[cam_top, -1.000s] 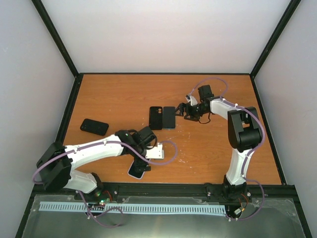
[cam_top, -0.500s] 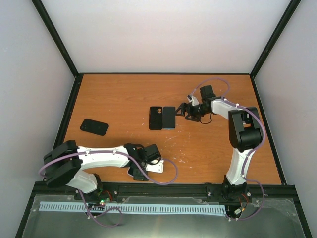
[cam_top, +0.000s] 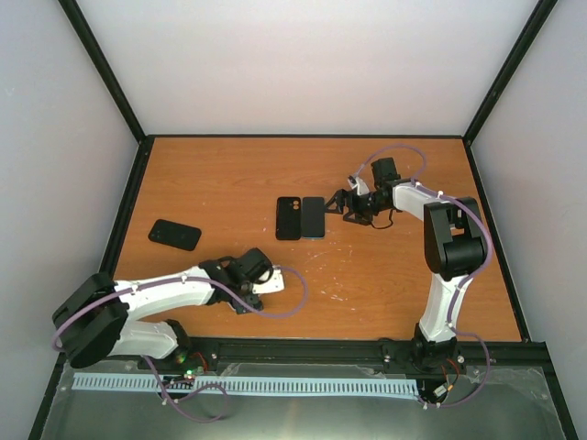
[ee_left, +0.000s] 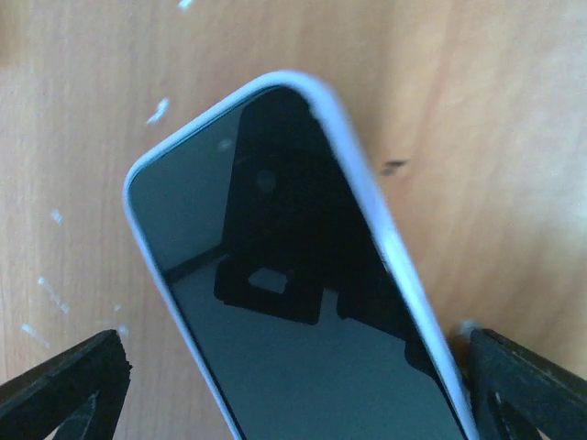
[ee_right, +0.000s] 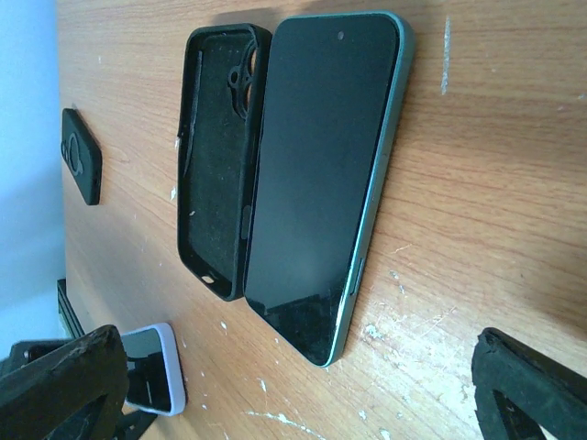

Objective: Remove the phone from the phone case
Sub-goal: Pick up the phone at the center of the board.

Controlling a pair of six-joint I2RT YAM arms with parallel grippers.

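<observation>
View from above: we see the bare phone [cam_top: 314, 217] lying flat mid-table [cam_top: 229, 174], touching its empty black case [cam_top: 289, 218]. The right pincer [cam_top: 341, 203] is just beside it, and a second black case [cam_top: 174, 235] sits off to the left.

Left wrist cam: the left pincer [ee_left: 295, 367] is spread wide, gripping nothing, straddling a white-cased phone [ee_left: 275, 275].

Right wrist cam: its fingers [ee_right: 64, 380] are wide apart too, empty.

A camera above and behind looked down on the whole table [cam_top: 229, 174]. Both wrist cameras sat close over it; the right's view shared the black case [ee_right: 215, 165].
</observation>
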